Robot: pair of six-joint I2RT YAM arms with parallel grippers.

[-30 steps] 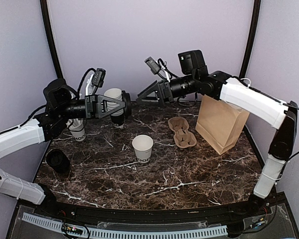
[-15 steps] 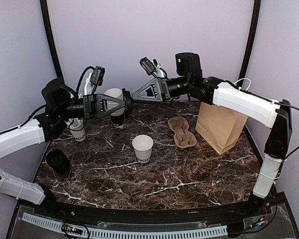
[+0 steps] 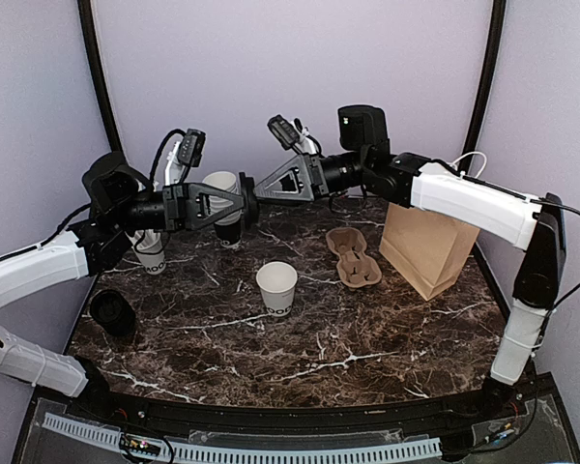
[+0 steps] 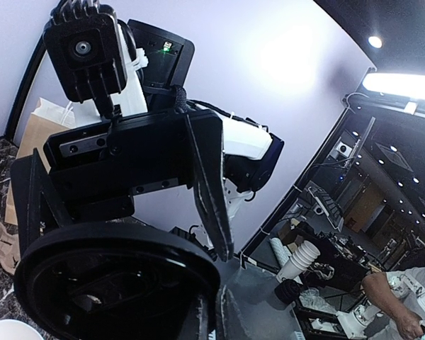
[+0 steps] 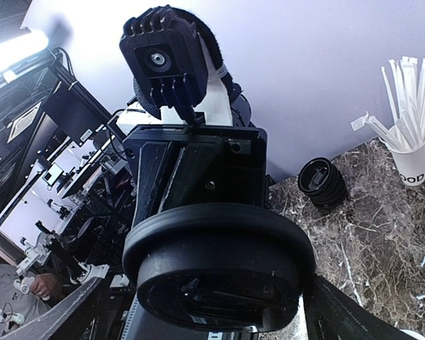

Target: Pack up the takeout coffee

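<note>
My left gripper [image 3: 242,209] is shut on the rim of a round black lid [image 4: 113,283], holding it up in the air above the back of the table. Its fingertips [image 4: 216,319] pinch the lid's edge. My right gripper [image 3: 257,195] faces it, open, with one finger on each side of the lid [image 5: 219,269] and not touching it. A lone white paper cup [image 3: 276,287] without a lid stands at mid-table. No capped takeout coffee is in view. The brown paper bag [image 3: 430,240] stands upright at the right.
A brown pulp cup carrier [image 3: 353,256] lies left of the bag. A stack of black lids [image 3: 113,311] sits at the left edge. A white cup of white sticks [image 5: 411,159] and a stack of lidless cups [image 3: 220,184] stand behind my left arm.
My right gripper has moved slightly left, closer to the lid held by the left gripper. The left arm and the lid have stayed put.
</note>
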